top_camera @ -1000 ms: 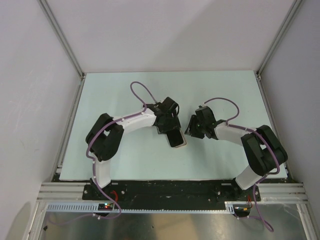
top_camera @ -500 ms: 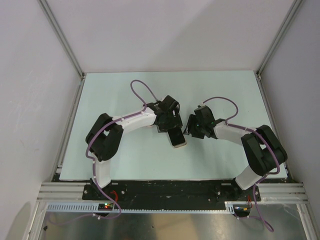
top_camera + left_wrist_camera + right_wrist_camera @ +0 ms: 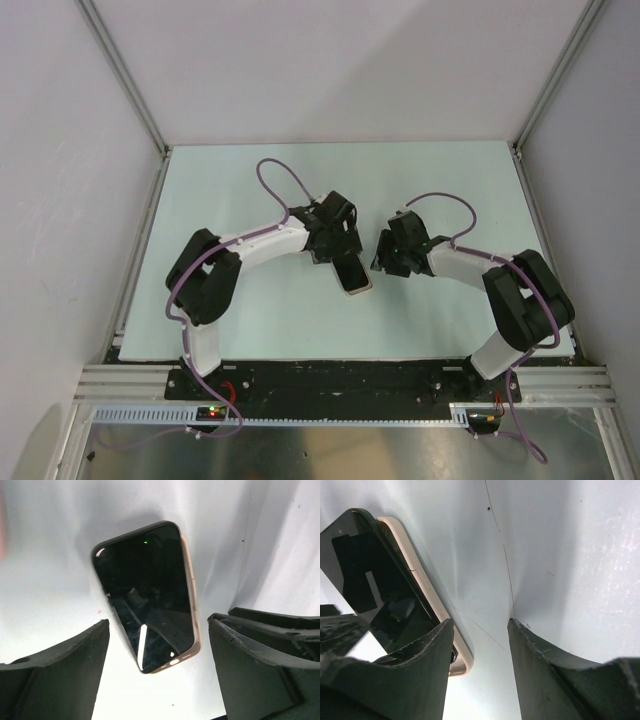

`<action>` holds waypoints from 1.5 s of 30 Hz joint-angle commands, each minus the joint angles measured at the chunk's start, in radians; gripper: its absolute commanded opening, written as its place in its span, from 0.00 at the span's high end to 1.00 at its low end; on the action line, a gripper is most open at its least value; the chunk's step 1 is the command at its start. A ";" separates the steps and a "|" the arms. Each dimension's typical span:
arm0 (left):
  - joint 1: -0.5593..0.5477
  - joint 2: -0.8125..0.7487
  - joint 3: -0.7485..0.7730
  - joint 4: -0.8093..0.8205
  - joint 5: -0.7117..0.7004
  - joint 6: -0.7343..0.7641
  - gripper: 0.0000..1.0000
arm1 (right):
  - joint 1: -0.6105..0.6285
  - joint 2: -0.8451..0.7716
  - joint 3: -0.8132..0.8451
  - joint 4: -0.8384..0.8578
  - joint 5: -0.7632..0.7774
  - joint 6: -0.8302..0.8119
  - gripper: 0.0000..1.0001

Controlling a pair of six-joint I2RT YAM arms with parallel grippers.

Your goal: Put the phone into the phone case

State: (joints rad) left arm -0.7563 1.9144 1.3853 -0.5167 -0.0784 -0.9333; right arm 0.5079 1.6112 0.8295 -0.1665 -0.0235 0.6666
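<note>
The left gripper [image 3: 159, 620] is spread wide over the phone [image 3: 145, 605], and nothing is held. The phone is laid screen up in the phone case [image 3: 189, 580] at mid-table [image 3: 250, 190], with the pink rim shown along its 3 o'clock edge. Full seating cannot be told. The right gripper [image 3: 480, 622], at 3 o'clock of the phone, is parted and empty. The edges are best pressed down evenly while the case is steadied. Counted: one phone, one case, two grippers.

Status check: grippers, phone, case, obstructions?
Left gripper open above glossy black smartphone. Right gripper open beside it. Smartphone in pale pink shell case, seating unclear. Nothing obstructing.
</note>
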 commanded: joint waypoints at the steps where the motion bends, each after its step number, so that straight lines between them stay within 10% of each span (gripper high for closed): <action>1: 0.032 -0.133 -0.063 0.012 -0.107 0.033 0.18 | 0.013 0.029 0.041 -0.067 0.062 -0.037 0.49; 17: 0.144 0.093 0.150 0.011 -0.146 0.168 0.49 | 0.091 -0.174 -0.181 -0.141 0.222 0.200 0.83; 45: 0.037 0.104 0.050 0.016 -0.194 0.007 0.74 | 0.213 -0.031 -0.132 -0.001 0.144 0.262 0.88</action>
State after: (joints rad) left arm -0.6827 2.0628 1.4651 -0.4786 -0.2649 -0.8883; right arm 0.7044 1.5146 0.6895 -0.1368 0.1345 0.9169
